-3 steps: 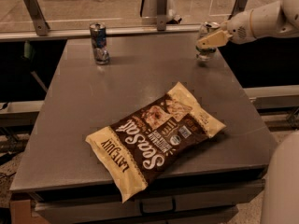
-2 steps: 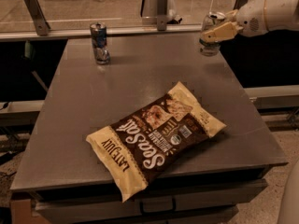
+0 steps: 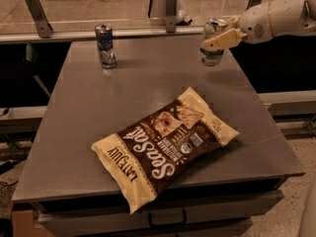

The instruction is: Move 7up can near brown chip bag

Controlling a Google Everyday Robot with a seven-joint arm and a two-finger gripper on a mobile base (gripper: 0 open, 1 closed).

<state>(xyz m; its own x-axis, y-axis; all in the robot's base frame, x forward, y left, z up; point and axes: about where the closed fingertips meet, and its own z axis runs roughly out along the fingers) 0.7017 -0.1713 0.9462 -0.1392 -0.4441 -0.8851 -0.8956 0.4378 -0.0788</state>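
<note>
The 7up can (image 3: 213, 56), pale whitish-green with a silver top, is upright at the table's far right. My gripper (image 3: 212, 41) reaches in from the right on the white arm (image 3: 276, 18) and is shut on the can; one cream finger (image 3: 220, 39) crosses its front and the other is hidden behind it. The can's base is off the table. The brown chip bag (image 3: 165, 149), dark brown with "Sea Salt" script and cream ends, lies flat and diagonal at the table's front centre, well apart from the can.
A slimmer blue-and-silver can (image 3: 105, 45) stands at the far left of the grey table (image 3: 84, 132). A rail with metal posts (image 3: 35, 6) runs behind the table. The table's right edge is close to the 7up can.
The gripper and the 7up can have moved together a little to the left, after a slight rise. The chip bag and the blue can have not moved.
</note>
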